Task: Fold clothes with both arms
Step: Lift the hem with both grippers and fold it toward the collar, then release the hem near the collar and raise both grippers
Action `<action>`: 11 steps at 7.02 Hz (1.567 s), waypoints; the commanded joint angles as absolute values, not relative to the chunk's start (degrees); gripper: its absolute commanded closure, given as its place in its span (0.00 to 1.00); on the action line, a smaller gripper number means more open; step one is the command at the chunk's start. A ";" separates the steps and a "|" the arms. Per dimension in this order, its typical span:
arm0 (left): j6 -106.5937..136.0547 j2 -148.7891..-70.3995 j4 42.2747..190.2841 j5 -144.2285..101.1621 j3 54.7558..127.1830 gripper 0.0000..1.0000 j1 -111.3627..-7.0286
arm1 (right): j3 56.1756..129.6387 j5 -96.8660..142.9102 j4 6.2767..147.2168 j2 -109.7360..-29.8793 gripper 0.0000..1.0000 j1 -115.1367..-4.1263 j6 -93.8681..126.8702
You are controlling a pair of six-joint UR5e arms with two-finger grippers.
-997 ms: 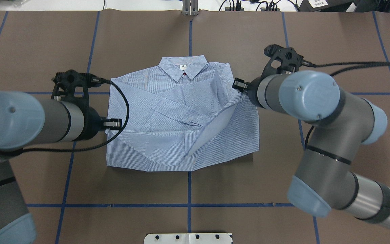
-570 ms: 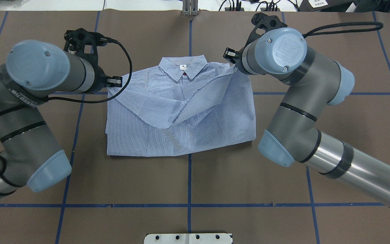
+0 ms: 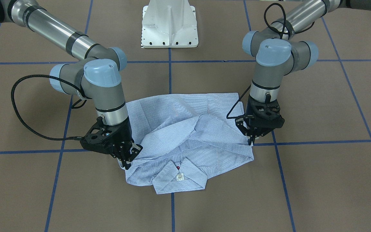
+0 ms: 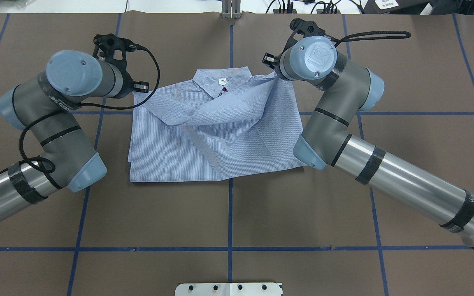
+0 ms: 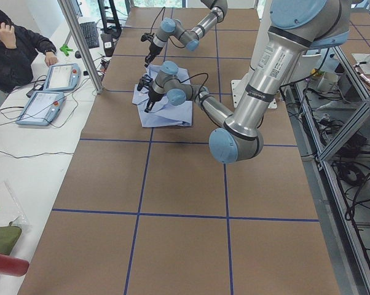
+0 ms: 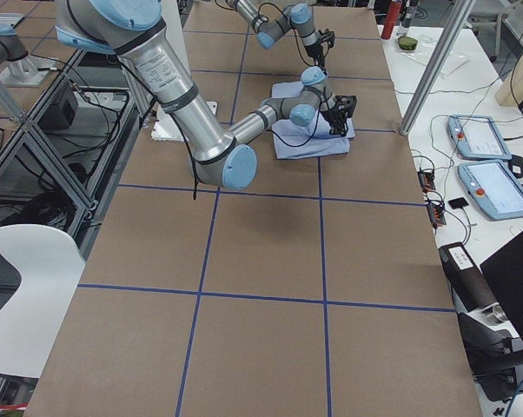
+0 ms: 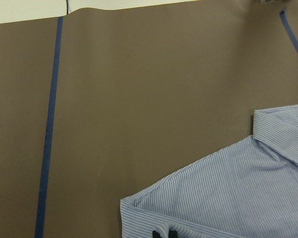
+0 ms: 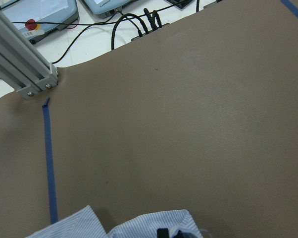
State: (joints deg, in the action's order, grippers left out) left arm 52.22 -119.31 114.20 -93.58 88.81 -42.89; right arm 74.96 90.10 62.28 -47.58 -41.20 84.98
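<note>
Brown tabletop [image 4: 159, 213], blue tape grid [image 4: 229, 222]; shirt [image 4: 237, 144] mid-table; tablets [image 6: 496, 187] alongside.

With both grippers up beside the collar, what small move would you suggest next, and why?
Probably lower both a little and open. The left gripper and right gripper each pinch a corner of the shirt, folded over to the shoulders beside the collar; the layer sags between them, so setting it down should finish this fold.

Shirt [image 4: 220, 139] light blue, fine white stripes; table [image 4: 303, 213] brown, blue grid lines
</note>
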 commanded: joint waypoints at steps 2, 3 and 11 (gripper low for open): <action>44.24 -119.44 117.68 -93.78 85.25 1.00 -46.13 | 73.04 90.87 61.26 -47.46 1.00 -43.32 84.37; 43.25 -119.44 117.69 -94.04 85.25 1.00 -46.49 | 73.04 91.14 61.26 -47.29 1.00 -43.59 84.37; 36.03 -114.12 128.09 -105.12 87.53 0.00 -48.26 | 72.16 99.84 61.88 -46.31 0.00 -47.90 75.95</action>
